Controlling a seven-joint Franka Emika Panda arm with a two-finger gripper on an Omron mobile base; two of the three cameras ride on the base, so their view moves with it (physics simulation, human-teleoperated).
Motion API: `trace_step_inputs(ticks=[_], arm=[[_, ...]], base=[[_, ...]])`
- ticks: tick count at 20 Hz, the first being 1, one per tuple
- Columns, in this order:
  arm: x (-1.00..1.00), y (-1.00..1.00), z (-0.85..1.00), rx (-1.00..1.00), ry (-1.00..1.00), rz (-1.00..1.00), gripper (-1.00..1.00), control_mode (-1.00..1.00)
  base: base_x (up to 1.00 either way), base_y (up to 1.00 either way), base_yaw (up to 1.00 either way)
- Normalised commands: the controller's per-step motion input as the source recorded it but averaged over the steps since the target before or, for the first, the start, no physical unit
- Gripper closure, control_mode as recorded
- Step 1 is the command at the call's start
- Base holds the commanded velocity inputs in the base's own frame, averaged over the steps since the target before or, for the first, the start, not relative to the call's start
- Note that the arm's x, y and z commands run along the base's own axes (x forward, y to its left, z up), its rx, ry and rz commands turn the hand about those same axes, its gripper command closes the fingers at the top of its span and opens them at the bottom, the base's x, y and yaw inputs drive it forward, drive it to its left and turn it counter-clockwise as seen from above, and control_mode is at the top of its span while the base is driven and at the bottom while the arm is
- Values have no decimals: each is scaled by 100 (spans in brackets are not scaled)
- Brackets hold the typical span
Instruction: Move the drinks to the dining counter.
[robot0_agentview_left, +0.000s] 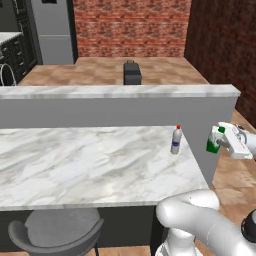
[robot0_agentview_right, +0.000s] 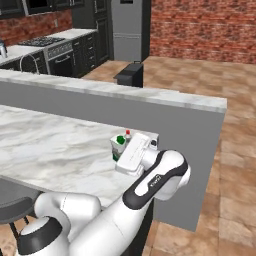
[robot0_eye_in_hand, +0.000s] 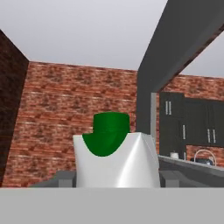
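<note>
Carton (robot0_agentview_left: 214, 140), green and white, held in the air by the gripper (robot0_agentview_left: 218, 138) just past the right end of the dining counter (robot0_agentview_left: 75, 165); in the left base view it sits against the grey end wall of the ledge (robot0_agentview_left: 120, 91), level with the counter's far right corner. In the hand view the carton (robot0_eye_in_hand: 114, 153) stands close before the camera, white shoulders and green cap uppermost, with brick wall behind (the finger tips themselves are hidden at its sides). In the right base view the carton (robot0_agentview_right: 119, 146) shows its green top just left of the white hand, the jaws closed on it. Bottle (robot0_agentview_left: 176, 140), clear with a red cap and purple label, stands upright on the counter near its far right corner, just beside the ledge wall and apart from the carton; in the right base view its red cap (robot0_agentview_right: 128, 133) rises just behind the carton. The counter is white marble with grey veins; a grey stool (robot0_agentview_left: 60, 232) stands under its near edge. Beyond the ledge a dark bin-like box stands on the tiled floor, and a grey fridge (robot0_agentview_left: 52, 30) stands against the brick back wall.
</note>
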Motion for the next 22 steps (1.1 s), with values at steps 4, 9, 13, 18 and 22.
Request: trace_step_inputs(ticks=[4, 9, 13, 18, 22], arm=[[0, 0, -6, -1, 0, 14, 100, -100], [0, 0, -12, 0, -1, 8, 100, -100], [0, 0, -28, 0, -1, 1, 100, -100], [2, 0, -28, 0, 0, 0, 100, -100], [3, 0, -25, 1, 0, -1, 100, -100]], base=[[0, 0, 0], [0, 0, 0], [0, 0, 0], [0, 0, 0], [0, 0, 0]])
